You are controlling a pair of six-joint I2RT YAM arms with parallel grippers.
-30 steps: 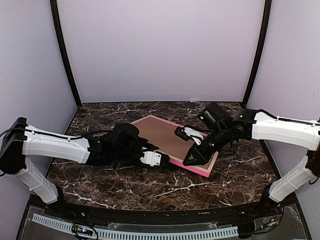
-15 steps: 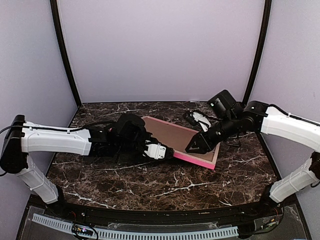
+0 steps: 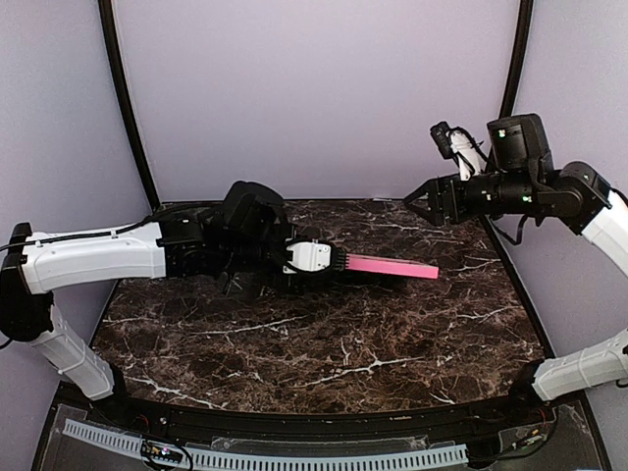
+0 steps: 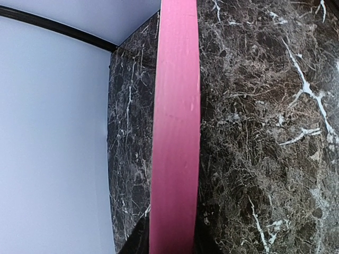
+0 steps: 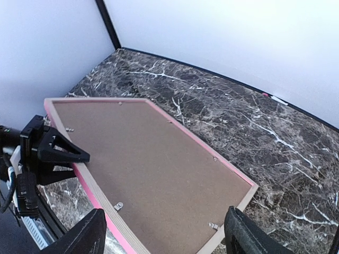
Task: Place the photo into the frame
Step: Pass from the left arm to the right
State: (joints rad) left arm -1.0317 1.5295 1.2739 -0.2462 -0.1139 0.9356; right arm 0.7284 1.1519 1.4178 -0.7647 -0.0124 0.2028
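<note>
The pink frame (image 3: 392, 265) is held up off the marble, seen edge-on in the top view as a thin pink strip. My left gripper (image 3: 332, 263) is shut on its left edge; in the left wrist view the pink moulding (image 4: 175, 132) runs between my two dark fingers, where the gripper (image 4: 169, 241) clamps it. My right gripper (image 3: 417, 203) hangs high at the back right, open and holding nothing. From there it (image 5: 164, 235) looks down on the frame's back, its pink rim (image 5: 93, 197) round the brown backing panel (image 5: 153, 164). The photo is out of view.
Small metal clips (image 5: 119, 206) (image 5: 213, 226) sit along the backing panel's near edge. My left gripper's black fingers (image 5: 53, 151) show at the frame's left side. Dark marble tabletop (image 3: 324, 343) spreads below, enclosed by pale walls (image 3: 314, 98).
My right gripper let go of the frame, opened and rose to the back right. My left arm swung the frame up off the table until it shows edge-on.
</note>
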